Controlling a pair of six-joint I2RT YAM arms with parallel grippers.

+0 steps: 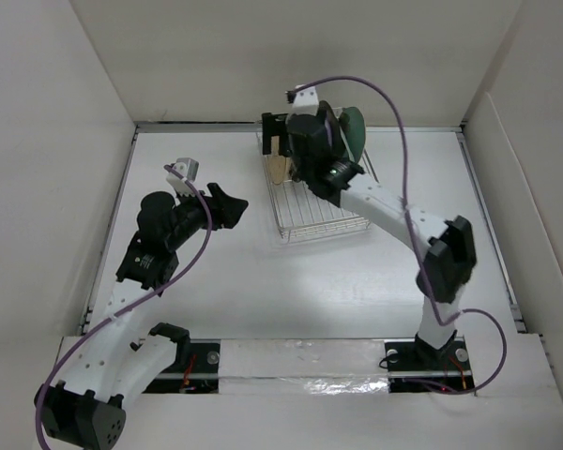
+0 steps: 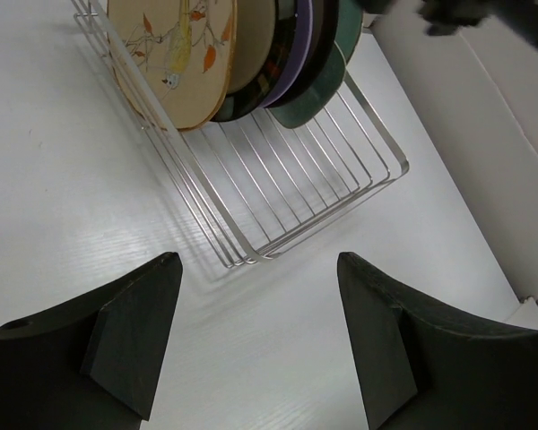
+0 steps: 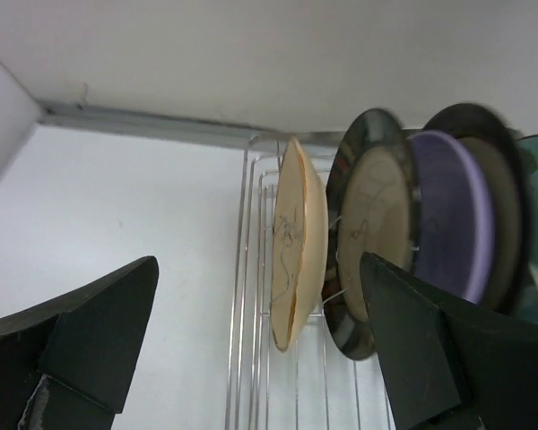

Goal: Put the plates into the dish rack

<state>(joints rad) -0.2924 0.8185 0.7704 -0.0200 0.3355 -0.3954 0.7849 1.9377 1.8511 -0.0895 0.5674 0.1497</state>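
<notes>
The silver wire dish rack (image 1: pixel 324 211) stands at the back middle of the table. Several plates stand upright in its far end: the tan floral plate (image 2: pixel 175 54) at the left, then the cream dark-rimmed plate (image 3: pixel 372 224), the lavender plate (image 3: pixel 453 210), a dark plate (image 3: pixel 500 206) and a pale green plate (image 1: pixel 354 131). My right gripper (image 1: pixel 286 141) hovers over the plates, open and empty, with the tan plate (image 3: pixel 298 242) between its fingers in its wrist view. My left gripper (image 1: pixel 227 208) is open and empty, left of the rack and above the table. The green divided tray cannot be told apart.
White enclosure walls close in the table at the back and on both sides. The near half of the rack (image 2: pixel 278 188) holds only bare wires. A foil tape strip (image 1: pixel 291 361) runs along the near edge between the arm bases.
</notes>
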